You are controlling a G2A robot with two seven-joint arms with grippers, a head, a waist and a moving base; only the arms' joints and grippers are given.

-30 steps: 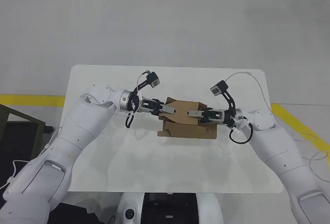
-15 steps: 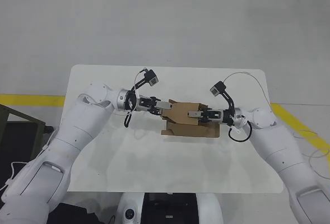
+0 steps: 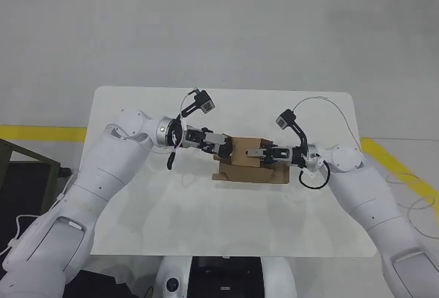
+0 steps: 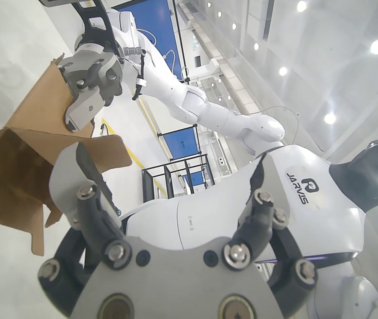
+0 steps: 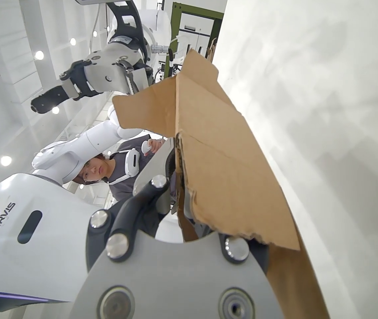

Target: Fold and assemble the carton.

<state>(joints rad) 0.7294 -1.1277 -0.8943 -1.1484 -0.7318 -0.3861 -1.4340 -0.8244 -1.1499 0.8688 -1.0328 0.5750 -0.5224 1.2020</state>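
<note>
The half-erected carton [image 3: 239,168] is held up above the middle of the table. The right pincer [image 3: 253,153] grips its wall; the left pincer [image 3: 223,144], spread open, meets an end flap [image 4: 109,154], which likely needs pushing inward next.

One carton [image 3: 253,171], one table [image 3: 167,216] — and two pincers: left pincer [image 3: 220,143], right pincer [image 3: 253,153].

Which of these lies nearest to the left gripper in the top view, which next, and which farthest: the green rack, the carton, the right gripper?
1. The carton, mid-table, right at the left gripper.
2. The right gripper, over the carton's far end.
3. The green rack, off the table, on the robot's left.
</note>
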